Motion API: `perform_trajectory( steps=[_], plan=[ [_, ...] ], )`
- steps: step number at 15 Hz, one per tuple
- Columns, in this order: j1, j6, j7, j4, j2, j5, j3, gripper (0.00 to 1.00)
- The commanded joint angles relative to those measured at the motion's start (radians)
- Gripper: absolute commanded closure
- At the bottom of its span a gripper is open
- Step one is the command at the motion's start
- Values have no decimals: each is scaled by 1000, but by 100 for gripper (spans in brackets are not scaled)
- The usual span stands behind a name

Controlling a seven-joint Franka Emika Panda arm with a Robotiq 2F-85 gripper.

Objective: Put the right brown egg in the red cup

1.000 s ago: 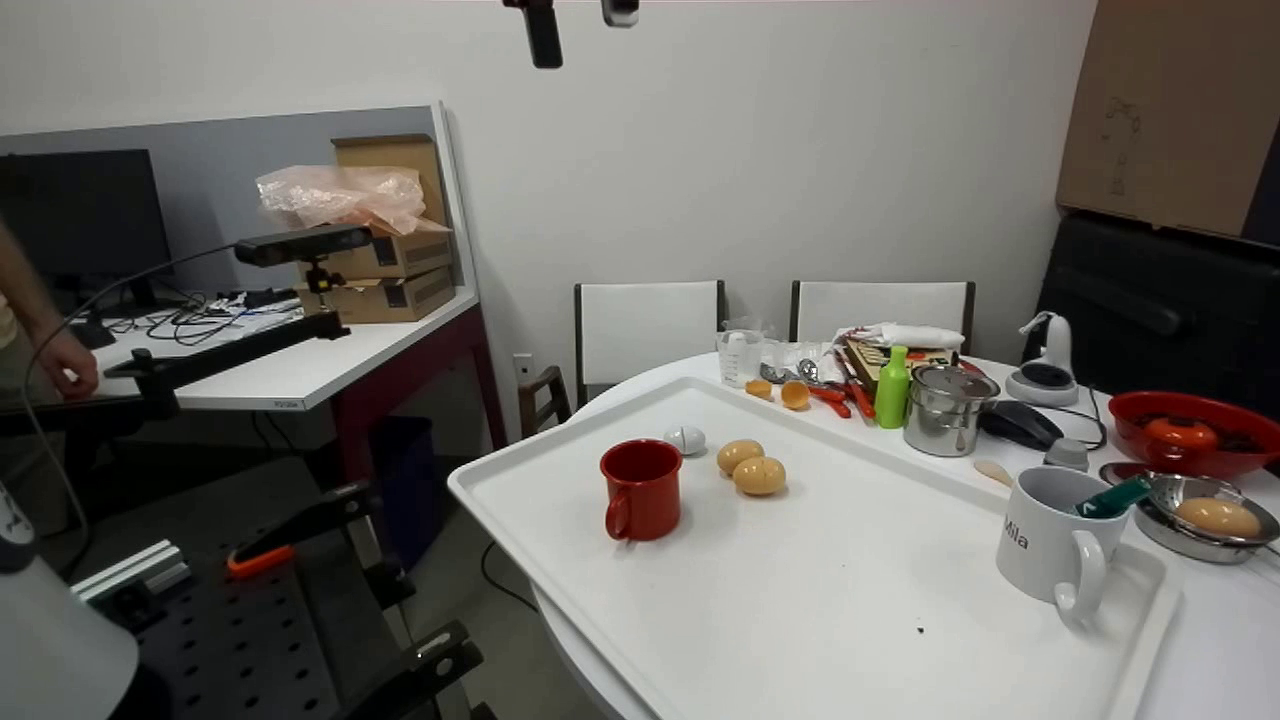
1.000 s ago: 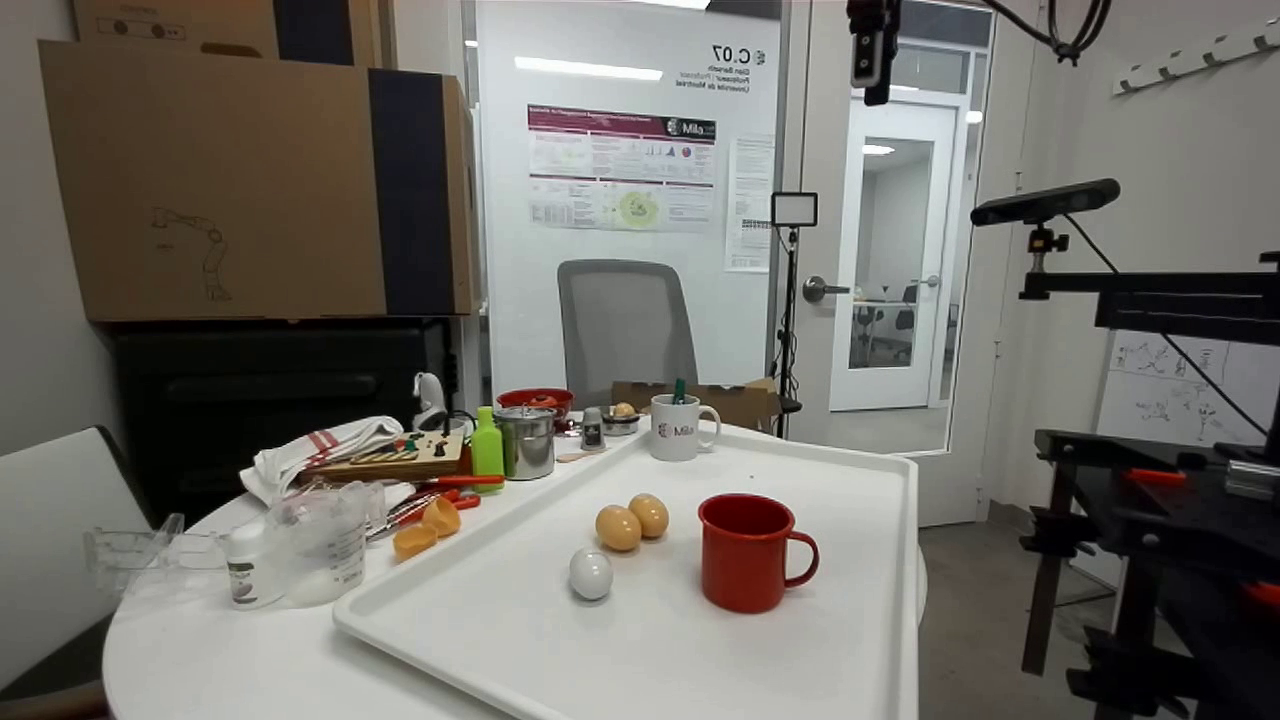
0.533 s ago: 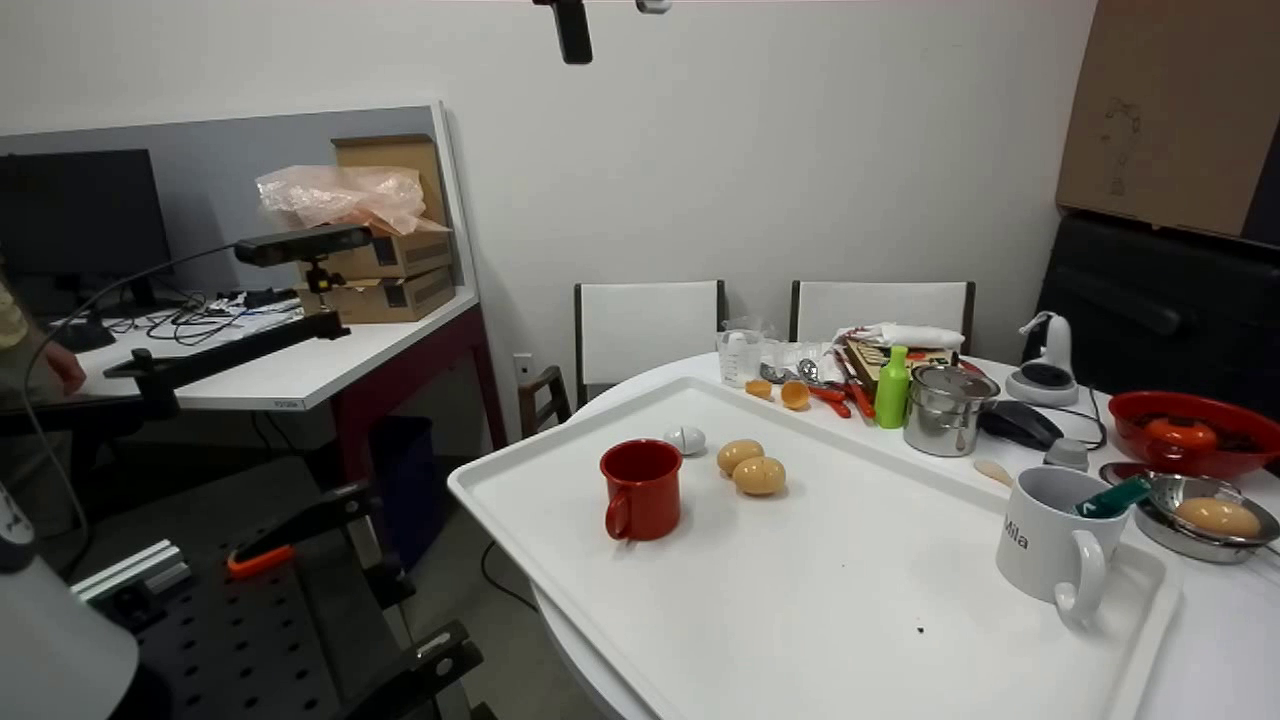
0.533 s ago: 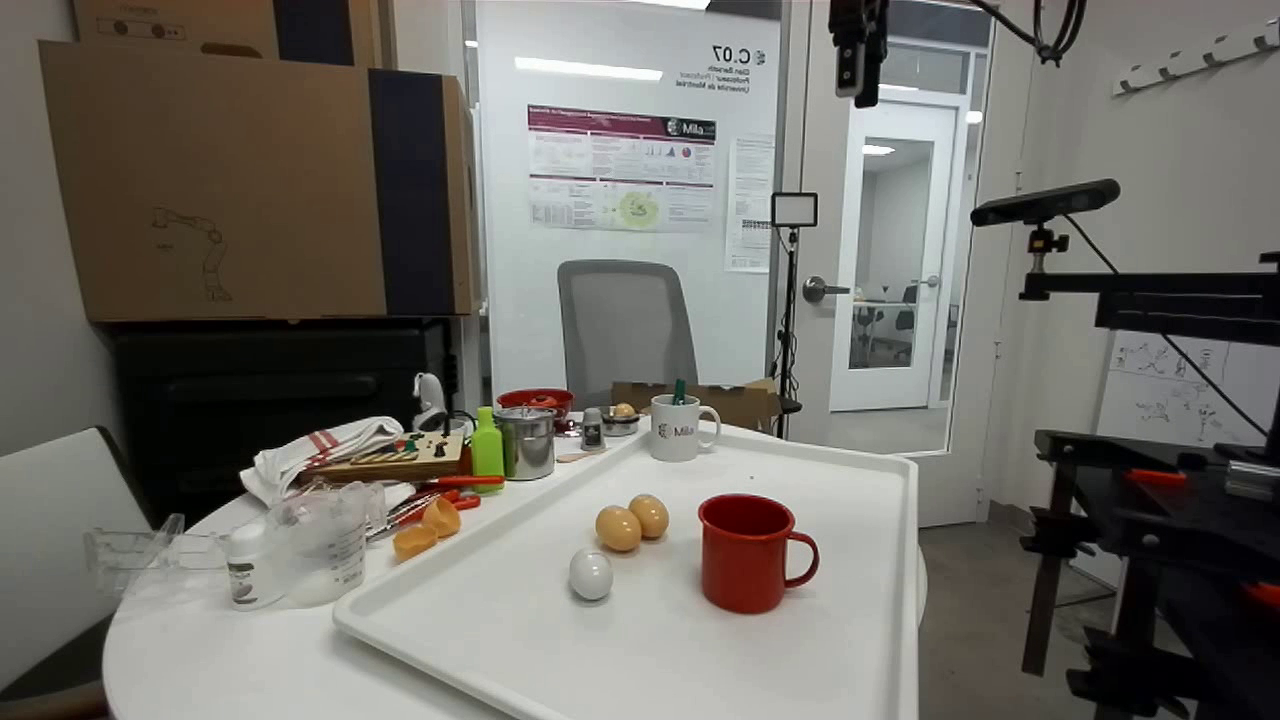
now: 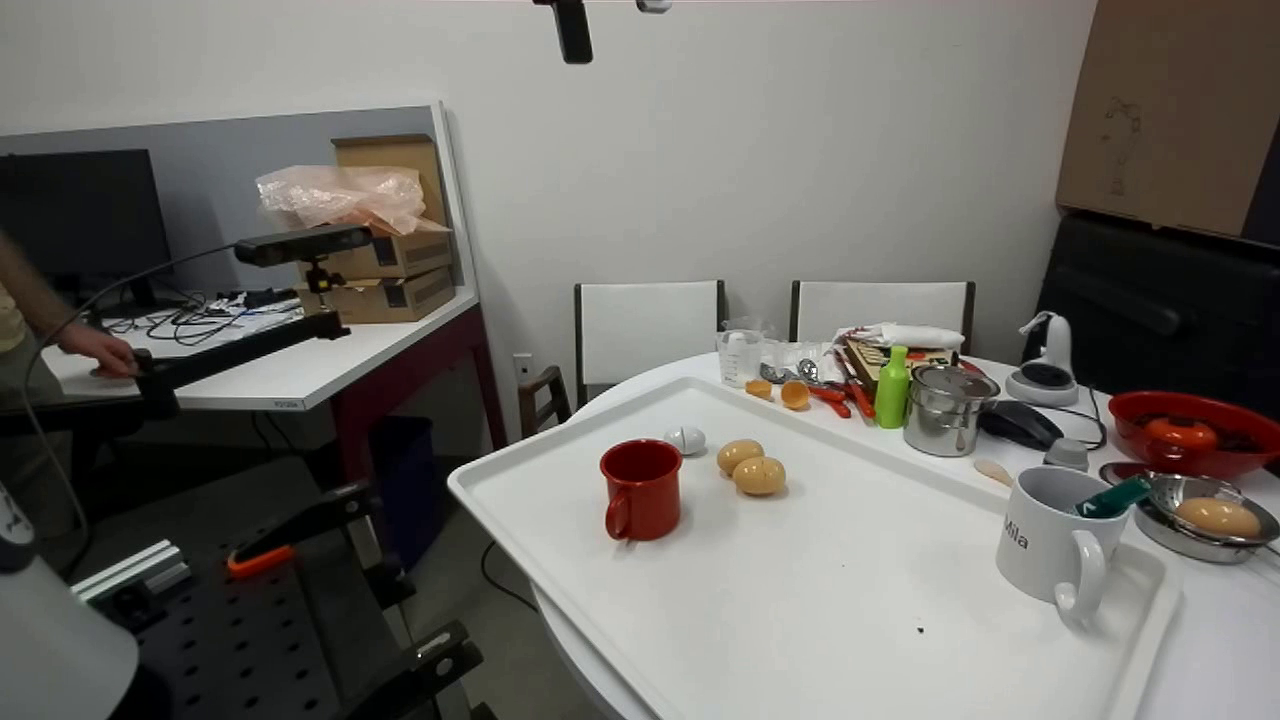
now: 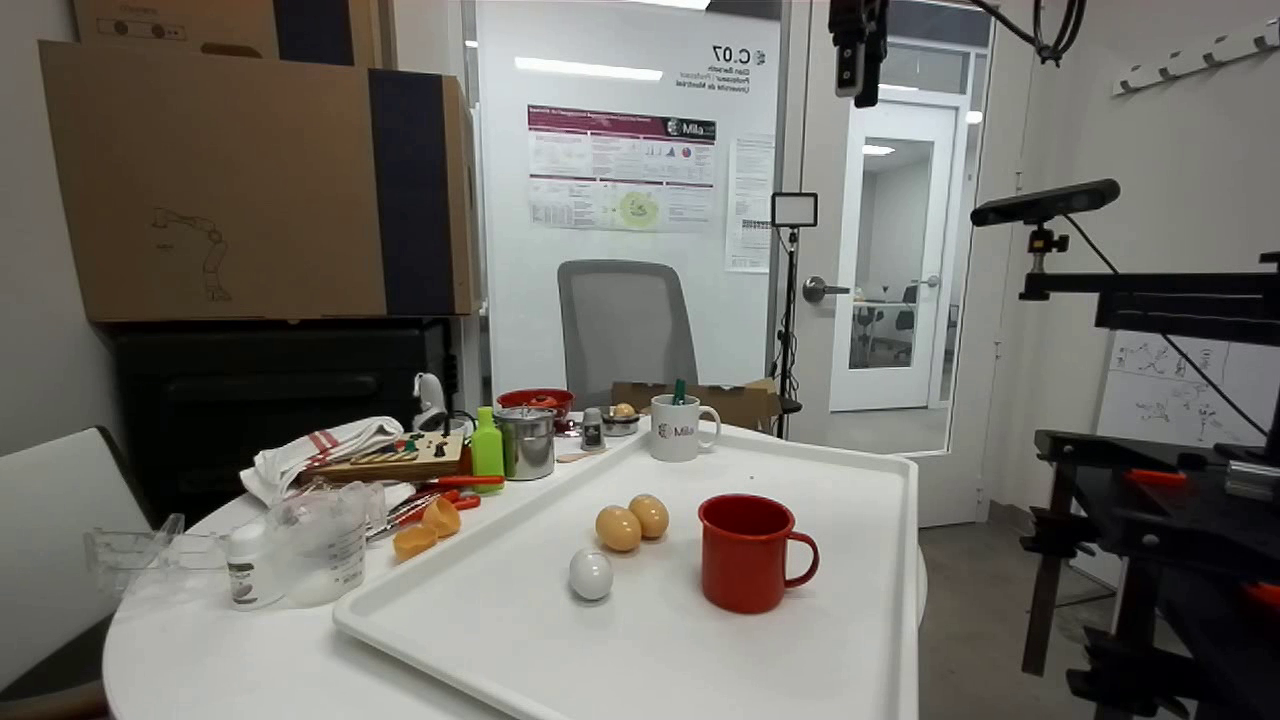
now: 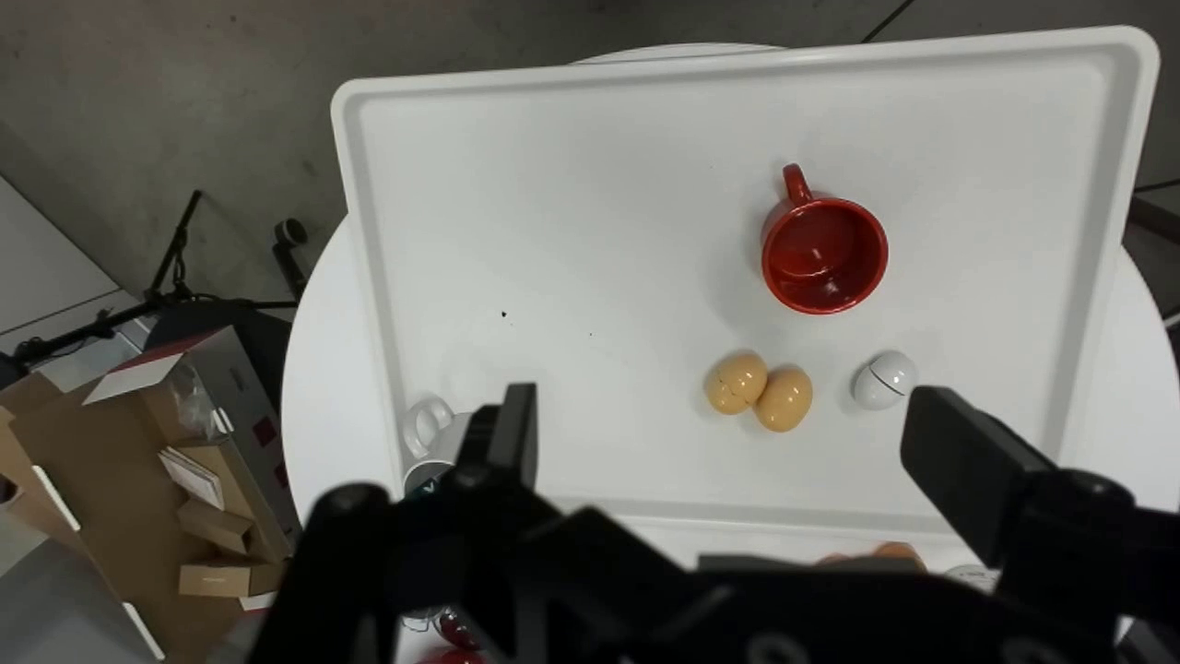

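Observation:
Two small brown eggs lie touching on the white tray (image 5: 850, 620). The egg at the right in both exterior views (image 5: 760, 476) (image 6: 648, 516) is the left one in the wrist view (image 7: 736, 383), with a crack line. The other brown egg (image 5: 738, 455) (image 7: 784, 398) is beside it. The red cup (image 5: 642, 492) stands upright on the tray near the eggs, its inside showing empty in the wrist view (image 7: 823, 254). My gripper (image 7: 724, 392) is open and empty, high above the tray. Only its fingertips show at the top of an exterior view (image 5: 615, 28).
A whitish egg (image 6: 590, 575) lies near the brown eggs. A white mug (image 5: 1055, 540) with a green item stands at the tray's corner. Beyond the tray rim are a green bottle (image 5: 892, 388), a metal pot (image 5: 945, 412), egg shells (image 5: 795, 395) and a red bowl (image 5: 1200, 430).
My gripper has shifted a little, right in one exterior view and left in another, then stayed still over the last half second. The eggs and cup have not moved. A person's hand moved at the left.

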Motion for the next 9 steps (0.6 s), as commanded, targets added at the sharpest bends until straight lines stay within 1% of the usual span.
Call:
perform_trajectory(
  steps=[1,5,9],
  plan=[
    [11,-3,4,2,0,-4,-9,0],
    [34,85,-50,25,56,49,-40,0],
    [59,165,-114,82,159,78,-51,0]
  ],
)
